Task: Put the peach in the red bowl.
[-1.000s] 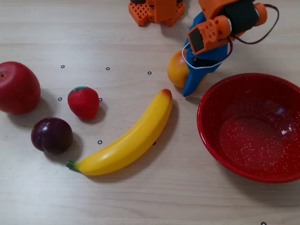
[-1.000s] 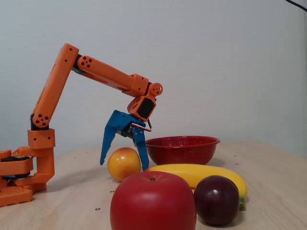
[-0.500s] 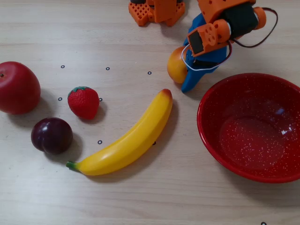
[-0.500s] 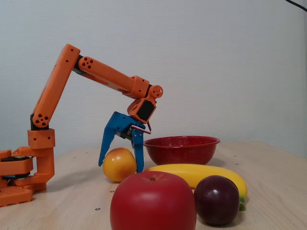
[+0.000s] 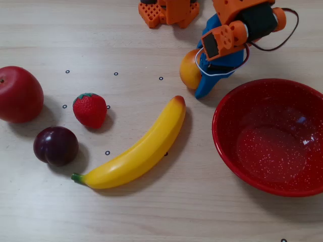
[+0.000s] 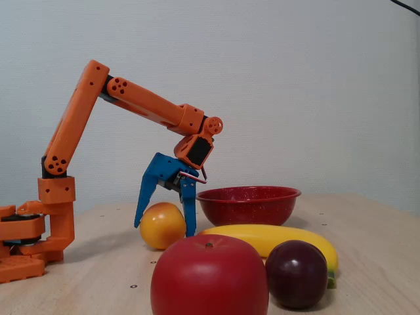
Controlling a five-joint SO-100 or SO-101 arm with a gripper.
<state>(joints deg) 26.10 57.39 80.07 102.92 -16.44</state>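
Observation:
The peach (image 5: 190, 69) is a small yellow-orange fruit with a reddish blush. It rests on the wooden table left of the red bowl (image 5: 222, 108) in the overhead view. My gripper (image 5: 198, 70) has blue fingers and points down over the peach. In the fixed view the gripper (image 6: 164, 226) stands open, one finger (image 6: 190, 210) on each side of the peach (image 6: 163, 225), tips near the table. I cannot tell if the fingers touch it. The speckled red bowl (image 6: 249, 207) is empty.
A yellow banana (image 5: 141, 148) lies diagonally between the peach and the front of the table. A strawberry (image 5: 90, 110), a dark plum (image 5: 55, 145) and a red apple (image 5: 19, 95) sit at the left. The orange arm base (image 5: 169, 11) is at the top edge.

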